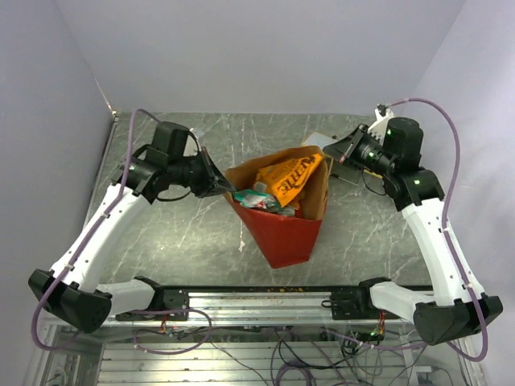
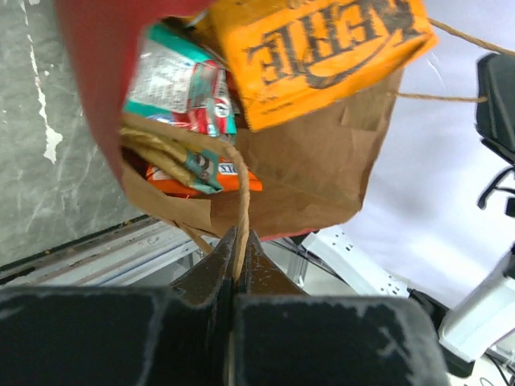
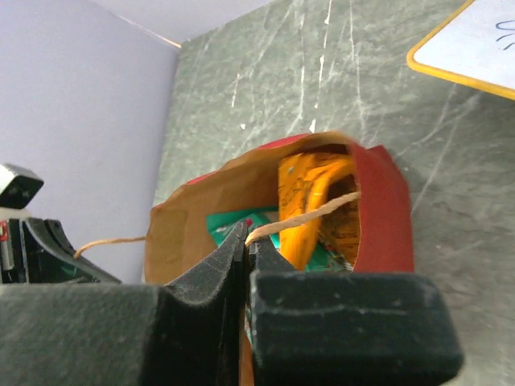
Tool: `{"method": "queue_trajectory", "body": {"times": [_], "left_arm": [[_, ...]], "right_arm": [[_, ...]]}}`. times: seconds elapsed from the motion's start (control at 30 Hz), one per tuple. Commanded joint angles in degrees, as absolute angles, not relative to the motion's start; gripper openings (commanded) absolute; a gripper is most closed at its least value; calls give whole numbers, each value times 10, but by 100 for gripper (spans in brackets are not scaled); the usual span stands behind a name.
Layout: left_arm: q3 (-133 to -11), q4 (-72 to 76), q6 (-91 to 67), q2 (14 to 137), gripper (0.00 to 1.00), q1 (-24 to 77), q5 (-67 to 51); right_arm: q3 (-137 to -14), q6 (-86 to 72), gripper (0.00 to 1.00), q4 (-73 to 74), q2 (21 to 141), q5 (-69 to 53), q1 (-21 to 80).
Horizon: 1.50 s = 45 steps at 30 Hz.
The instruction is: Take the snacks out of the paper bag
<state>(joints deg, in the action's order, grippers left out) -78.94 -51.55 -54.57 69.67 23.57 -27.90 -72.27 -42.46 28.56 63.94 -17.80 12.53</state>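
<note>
Grey marbled table (image 1: 161, 233), pale lilac walls around it, and the red paper bag (image 1: 286, 237) at its middle between my two arms, mouth pulled wide. My left gripper (image 1: 228, 187) has its jaws pressed together on one cord handle (image 2: 241, 201), the tan loop running straight in between them. My right gripper (image 1: 334, 153) is pinched the same way on the other handle (image 3: 310, 213) at the far rim.

The snacks are all inside the bag as far as I can see. An orange chip bag (image 1: 291, 178) pokes up above the rim, teal packets (image 1: 261, 199) lie below it, and an orange-and-white wrapper (image 2: 173, 181) sits deeper. I see no packet lying outside, so I judge the job barely begun. The mouth is open, every packet is left to lift out, and both grippers are taken up with handles.

How many packets lie underneath I cannot tell, because the bag's walls and the orange bag hide the bottom. Nor can I tell whether the base rests flat. A white card with a yellow edge (image 3: 475, 40) is cut off at the corner of the right wrist view.
</note>
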Motion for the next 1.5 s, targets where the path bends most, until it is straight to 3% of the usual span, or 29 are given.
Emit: {"method": "queue_trajectory", "body": {"times": [0.0,0.37,0.43,0.57,0.77,0.8,1.0,1.27,1.47], "left_arm": [[-768,-392,-649,687,7,308,-206],[-782,-375,-696,751,9,467,-107],[-772,-401,-688,733,19,468,-82],[-789,-505,-655,683,50,468,-1],[-818,-603,-647,611,69,468,45],[-826,-613,-647,606,76,468,45],[-957,-670,-600,656,98,468,54],[-1110,-608,-516,835,99,571,54],[-1350,-771,-395,1051,97,678,215]], "right_arm": [[-790,-325,0,375,627,-205,106],[-945,-206,0,540,676,-211,99],[-935,-210,0,527,665,-221,99],[-900,-242,0,498,658,-266,99],[-874,-265,0,446,637,-304,99],[-874,-267,0,443,637,-309,99],[-877,-287,0,424,638,-318,99],[-871,-301,0,408,633,-325,99],[-837,-333,0,362,608,-331,99]]}}
